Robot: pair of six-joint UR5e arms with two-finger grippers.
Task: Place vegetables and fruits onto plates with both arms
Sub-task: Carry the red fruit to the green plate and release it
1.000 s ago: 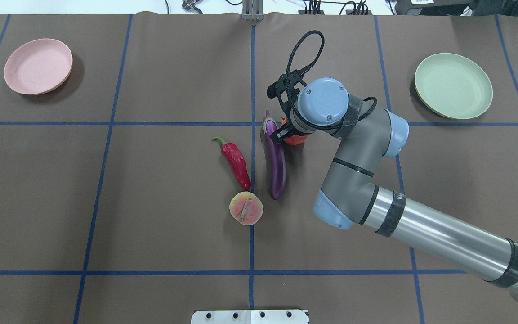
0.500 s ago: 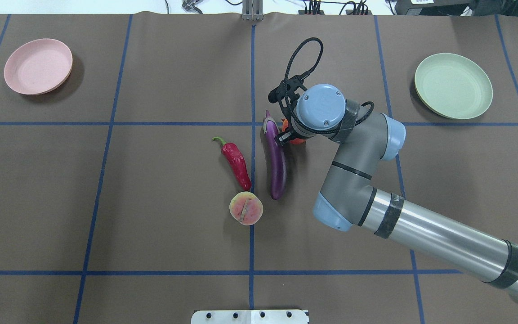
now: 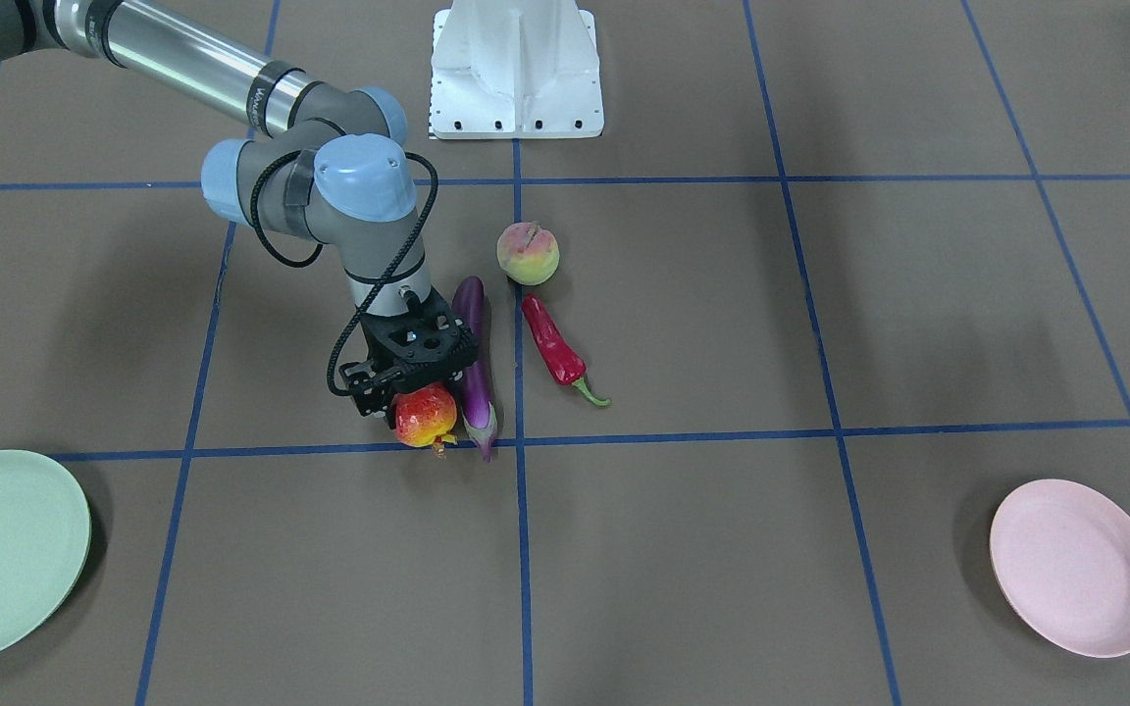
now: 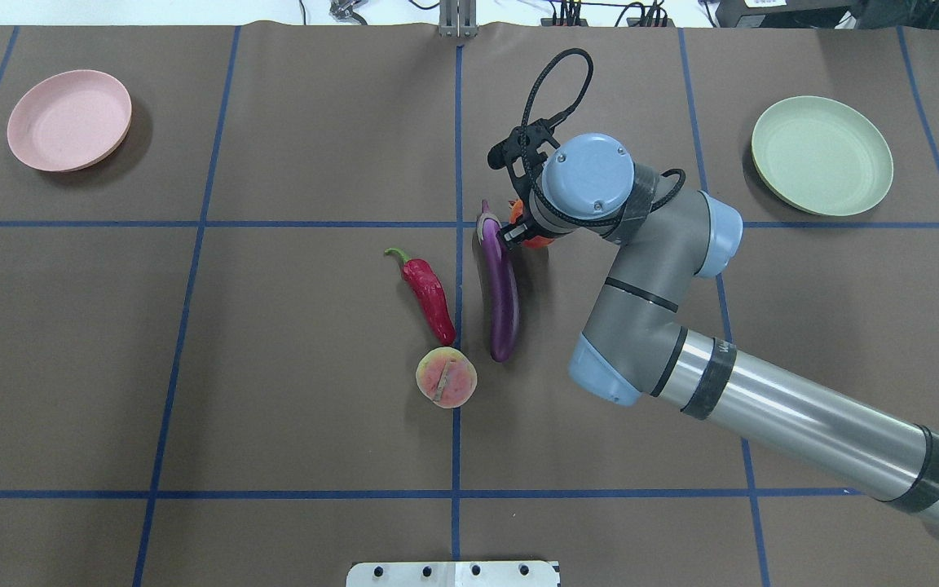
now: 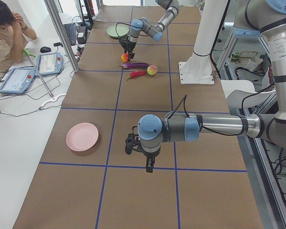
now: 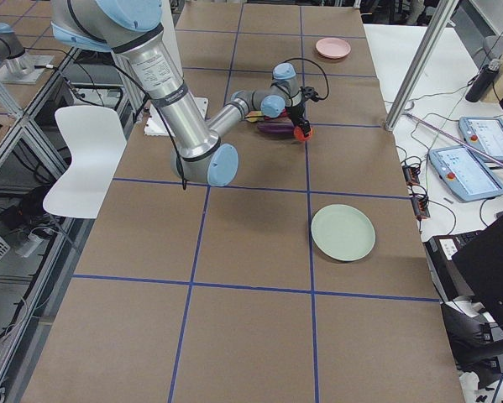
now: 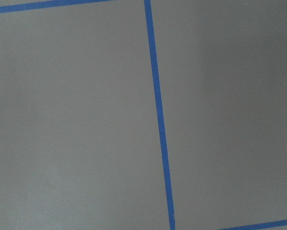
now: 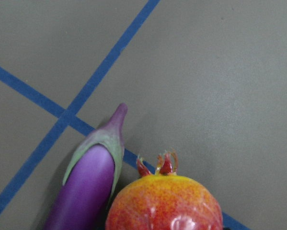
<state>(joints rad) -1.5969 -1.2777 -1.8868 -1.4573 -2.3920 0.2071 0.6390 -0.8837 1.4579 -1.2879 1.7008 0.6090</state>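
My right gripper (image 3: 420, 400) is shut on the red-orange pomegranate (image 3: 425, 416), which also fills the bottom of the right wrist view (image 8: 165, 203). It holds the fruit right beside the cap end of the purple eggplant (image 4: 500, 289). The red chili (image 4: 429, 295) lies left of the eggplant, and the peach (image 4: 446, 377) sits at their near ends. The pink plate (image 4: 68, 120) is at the far left and the green plate (image 4: 822, 155) at the far right, both bare. My left gripper (image 5: 148, 168) hangs over bare table near the pink plate (image 5: 82, 136); I cannot tell whether it is open or shut.
Brown table cover (image 4: 274, 367) with blue grid tape. The white base mount (image 3: 516, 69) stands at the robot's side. An operator (image 5: 9, 33) sits past the table's far side, next to tablets and cables. The left wrist view shows only table and tape.
My right wrist has shifted a little toward the table's far edge, and the pomegranate has moved with it. The eggplant, chili, peach and plates have not moved.
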